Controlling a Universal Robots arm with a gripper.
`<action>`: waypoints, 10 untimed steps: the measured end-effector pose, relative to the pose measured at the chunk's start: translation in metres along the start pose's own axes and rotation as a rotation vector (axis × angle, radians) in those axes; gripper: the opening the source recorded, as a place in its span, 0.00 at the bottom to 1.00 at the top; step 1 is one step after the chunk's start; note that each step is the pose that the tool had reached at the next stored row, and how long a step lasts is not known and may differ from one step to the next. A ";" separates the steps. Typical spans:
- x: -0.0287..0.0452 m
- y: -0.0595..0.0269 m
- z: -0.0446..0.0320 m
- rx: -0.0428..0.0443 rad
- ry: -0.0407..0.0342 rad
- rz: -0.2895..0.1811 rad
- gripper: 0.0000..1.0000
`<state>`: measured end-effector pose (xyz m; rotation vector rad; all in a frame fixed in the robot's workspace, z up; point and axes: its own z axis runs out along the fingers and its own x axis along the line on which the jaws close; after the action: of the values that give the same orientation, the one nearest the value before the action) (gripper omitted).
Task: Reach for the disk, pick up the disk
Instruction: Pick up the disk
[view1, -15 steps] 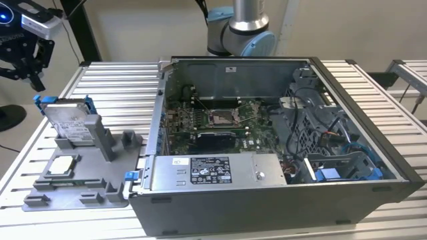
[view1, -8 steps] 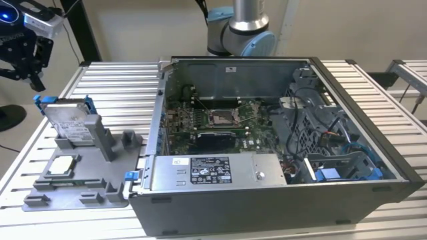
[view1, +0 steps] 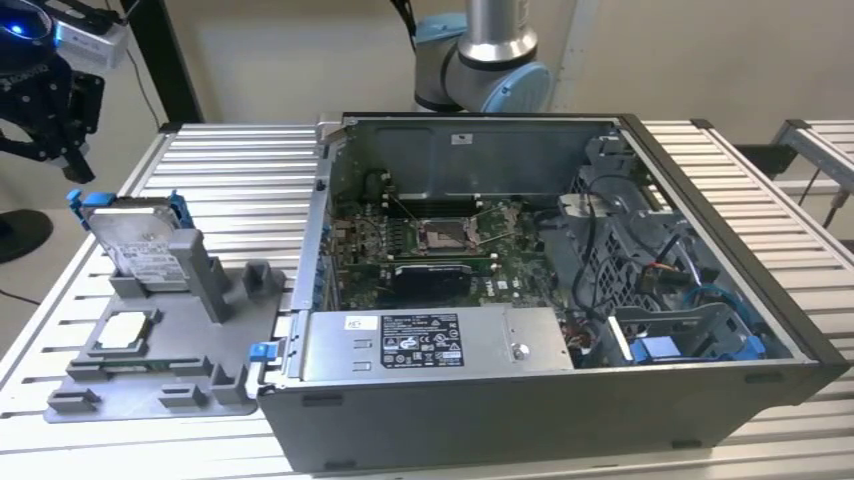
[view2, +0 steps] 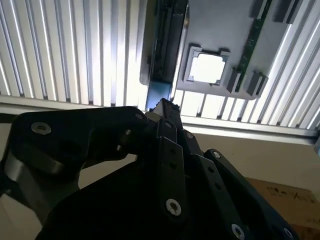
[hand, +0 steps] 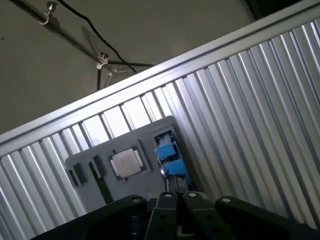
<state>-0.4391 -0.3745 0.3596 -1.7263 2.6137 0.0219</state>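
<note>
Gripper (view1: 67, 165) over grey holder (view1: 147, 372), disk (view1: 138, 240) not yet touched.

Disk stands on edge, leaning a bit, in a slot at one end of the holder, w/ blue rails along its edges & white label showing in the exterior view. Claw hangs above that same end of the holder, clear of the disk. In the first wrist view the claw (hand: 173, 184) has its jaws together w/ nothing between them, and the disk's blue rail (hand: 169, 155) lies just past them. Small square chip (view1: 123, 328) lies flat in a holder pocket beside the disk slot. Open PC case (view1: 561, 400) sits just beside the holder, on the exterior view's right. Holder rests on ribbed metal table (view1: 227, 170).
</note>
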 end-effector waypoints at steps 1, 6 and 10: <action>0.0000 0.0000 0.0001 0.0030 -0.0012 -0.019 0.00; 0.0000 0.0000 0.0017 0.0041 -0.0019 -0.110 0.00; 0.0000 0.0000 0.0028 0.0031 -0.0017 -0.183 0.00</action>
<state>-0.4391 -0.3745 0.3569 -1.9547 2.4420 0.0179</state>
